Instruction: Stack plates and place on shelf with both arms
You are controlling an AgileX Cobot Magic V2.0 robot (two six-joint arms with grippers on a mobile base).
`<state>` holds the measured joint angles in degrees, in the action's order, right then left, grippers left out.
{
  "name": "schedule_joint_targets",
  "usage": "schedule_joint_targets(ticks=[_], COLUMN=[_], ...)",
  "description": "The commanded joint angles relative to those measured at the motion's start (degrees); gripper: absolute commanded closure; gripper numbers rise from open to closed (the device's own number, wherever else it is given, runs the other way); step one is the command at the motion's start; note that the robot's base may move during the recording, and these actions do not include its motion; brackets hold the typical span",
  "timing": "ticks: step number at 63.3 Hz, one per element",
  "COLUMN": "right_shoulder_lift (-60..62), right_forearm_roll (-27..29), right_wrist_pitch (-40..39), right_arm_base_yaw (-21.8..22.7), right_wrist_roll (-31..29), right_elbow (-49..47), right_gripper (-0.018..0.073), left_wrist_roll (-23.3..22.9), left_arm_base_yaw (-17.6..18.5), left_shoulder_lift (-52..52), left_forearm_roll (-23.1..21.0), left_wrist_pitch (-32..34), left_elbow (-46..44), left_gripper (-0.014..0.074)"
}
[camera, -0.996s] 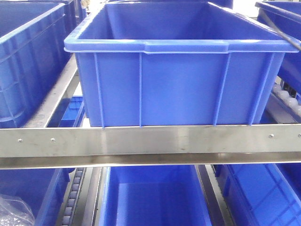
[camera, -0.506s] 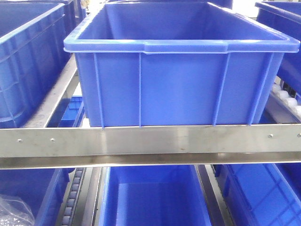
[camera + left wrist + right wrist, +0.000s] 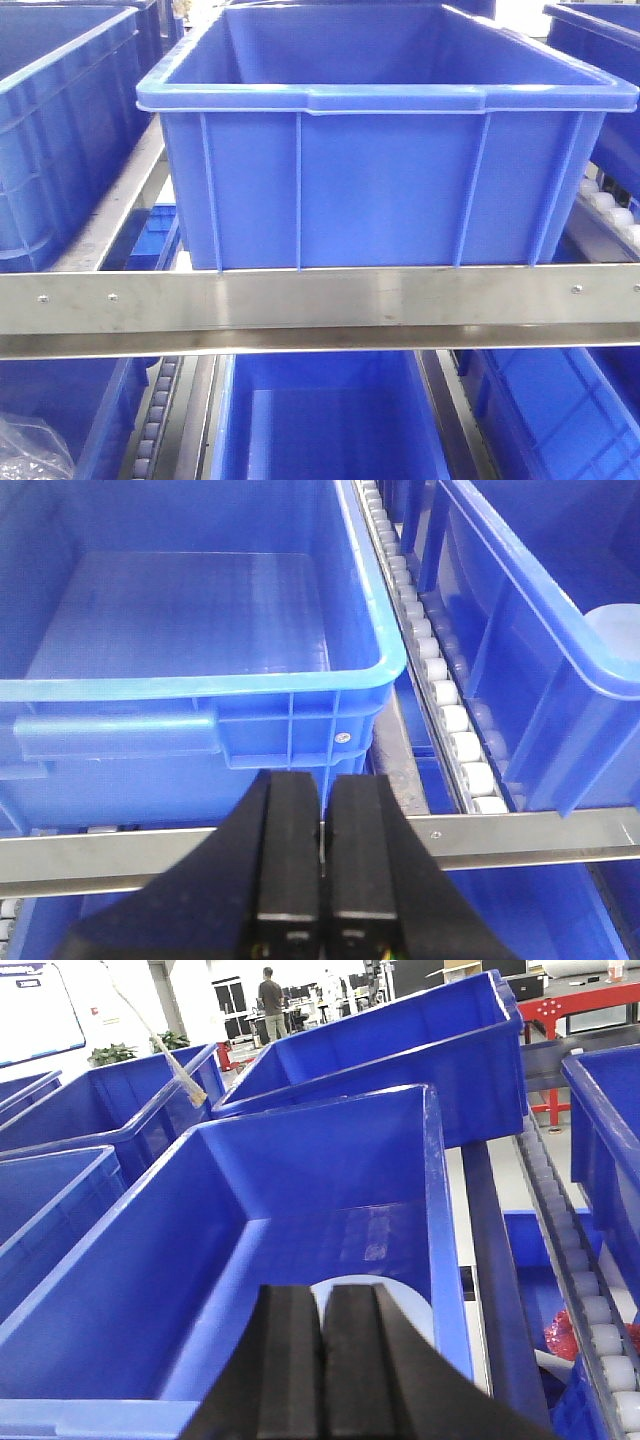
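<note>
A pale blue-white plate (image 3: 412, 1305) lies on the floor of a big blue bin (image 3: 300, 1190), near its front right corner. My right gripper (image 3: 320, 1295) hangs shut just above the bin's near rim and covers most of the plate. My left gripper (image 3: 324, 780) is shut with nothing in it, over a steel shelf rail (image 3: 520, 835) in front of an empty blue bin (image 3: 200, 695). In the left wrist view a pale round rim (image 3: 612, 630), likely a plate, shows inside the neighbouring bin on the right. The front view shows no plate and no gripper.
Blue bins (image 3: 380, 170) fill the rack on two levels behind a steel crossbar (image 3: 320, 305). White roller tracks (image 3: 440, 680) run between the bins. A clear plastic bag (image 3: 30, 450) lies at lower left. Something red (image 3: 570, 1335) sits beside the right rollers.
A thin dark line that crossed the top right corner of the front view two seconds ago is gone. The bins have not moved.
</note>
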<state>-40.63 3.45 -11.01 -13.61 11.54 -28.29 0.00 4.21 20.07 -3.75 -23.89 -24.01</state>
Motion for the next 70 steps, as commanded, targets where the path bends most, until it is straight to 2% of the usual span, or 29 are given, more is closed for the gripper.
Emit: schedule_joint_targets(ticks=[1,19,24,34,45,53,62,70], right_shoulder_lift=[0.35,1.3,4.62,11.08,21.23,30.15,38.09,41.75], right_forearm_roll=[-0.08,-0.08,-0.08,-0.08,-0.13,-0.13,-0.13,-0.13], right_wrist_pitch=[-5.75,-4.22,-0.58,4.46,4.78,4.78,4.85,10.71], right_arm_base_yaw=[0.14,0.2,2.39,9.74,16.32,18.27,18.53,18.53], right_wrist_roll=[-0.28,-0.28,-0.31,-0.31,-0.31,-0.36,-0.36,-0.36], right_elbow=[-1.52,-1.09,0.43,6.89,16.59,23.3,29.13,28.94], right_gripper=[0.0504,0.0504,0.0504,0.0504,0.0504,0.0504,0.0504,0.0504], left_wrist_roll=[0.0,0.0,0.0,0.0,0.0,0.0,0.0,0.0], left_arm_base_yaw=[0.19,0.19,0.19,0.19,0.19,0.19,0.19,0.19], left_shoulder_lift=[0.39,0.39,0.39,0.39,0.39,0.39,0.39,0.39], left_forearm_roll=[-0.18,-0.18,-0.18,-0.18,-0.18,-0.18,-0.18,-0.18], left_wrist_pitch=[5.05,5.05,5.05,5.05,5.05,5.05,5.05,5.05], left_elbow=[-1.69,-1.69,-1.69,-1.69,-1.69,-1.69,-1.69,-1.69], left_gripper=[0.0498,0.0498,0.0498,0.0498,0.0498,0.0498,0.0498,0.0498])
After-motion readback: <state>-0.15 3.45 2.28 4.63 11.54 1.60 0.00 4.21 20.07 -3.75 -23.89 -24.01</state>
